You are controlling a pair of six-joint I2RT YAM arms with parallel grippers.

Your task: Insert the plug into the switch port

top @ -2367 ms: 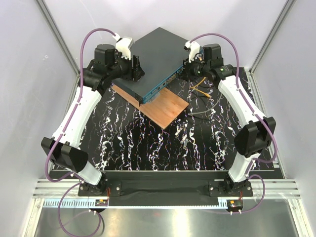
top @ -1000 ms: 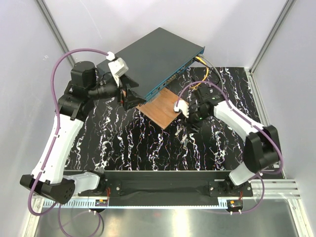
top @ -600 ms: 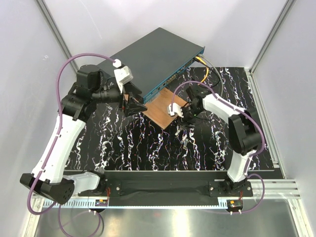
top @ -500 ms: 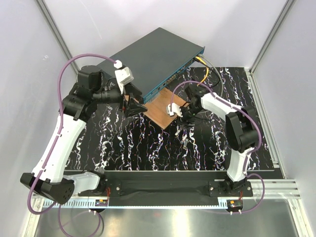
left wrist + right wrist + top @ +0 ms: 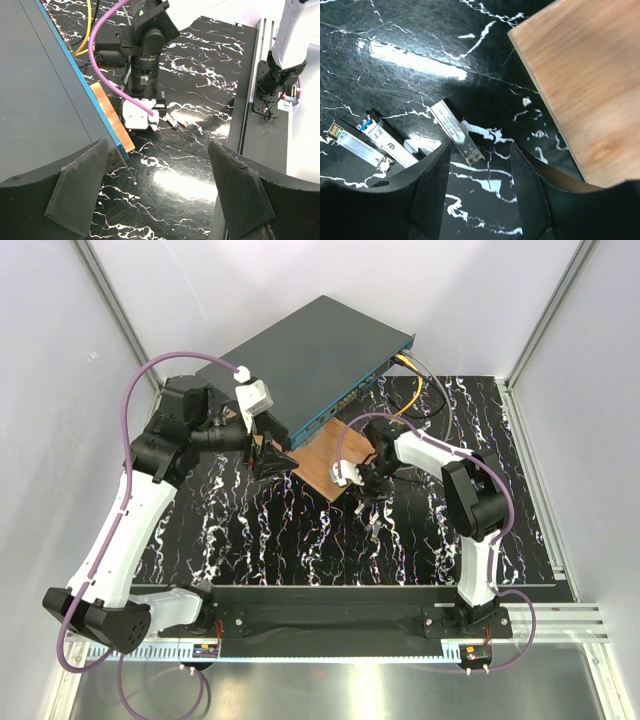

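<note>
The plug (image 5: 456, 131) is seen lying slantwise just at the tips of the right gripper (image 5: 480, 160), which is about half open (the left gripper (image 5: 157, 160) is farther off).

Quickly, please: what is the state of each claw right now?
Left claw: open, holding nothing.
Right claw: open, holding nothing.

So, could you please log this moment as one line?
right gripper: open, poised at plug on table | left gripper: open, by switch corner | plug not inserted
</note>
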